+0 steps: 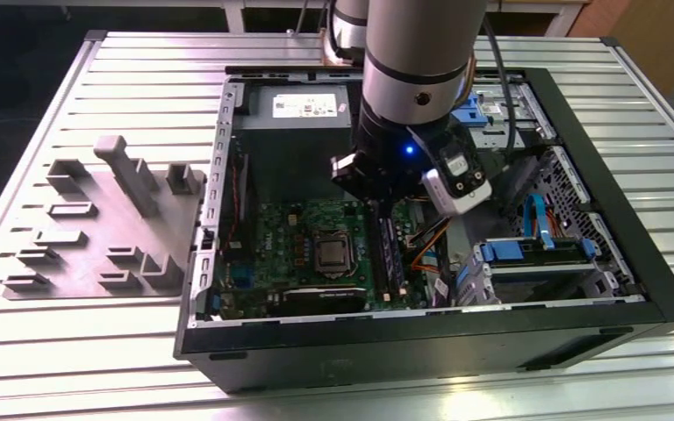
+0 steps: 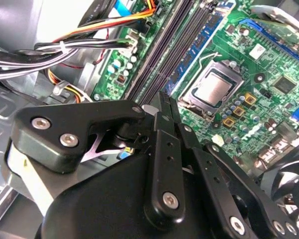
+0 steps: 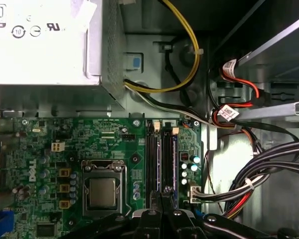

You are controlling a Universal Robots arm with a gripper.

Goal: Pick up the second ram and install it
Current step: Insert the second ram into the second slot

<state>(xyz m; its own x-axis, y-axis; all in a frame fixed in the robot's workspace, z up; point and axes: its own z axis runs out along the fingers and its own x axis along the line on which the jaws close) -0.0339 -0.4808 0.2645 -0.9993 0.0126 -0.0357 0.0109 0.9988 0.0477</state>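
Second ram (image 3: 170,154) upright on green board (image 3: 65,144), gripper (image 3: 165,196) jaws narrow, pinched on its end

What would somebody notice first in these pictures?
The big silver robot arm, its end inside the open computer case, mid-table in the exterior view. Its gripper sits at the long black memory slots on the green board, near the shiny processor.

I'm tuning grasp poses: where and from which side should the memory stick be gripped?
Probably pinch the second ram across its two flat faces near mid-length, coming down from above the green board: it is thin, on edge, along the slots.
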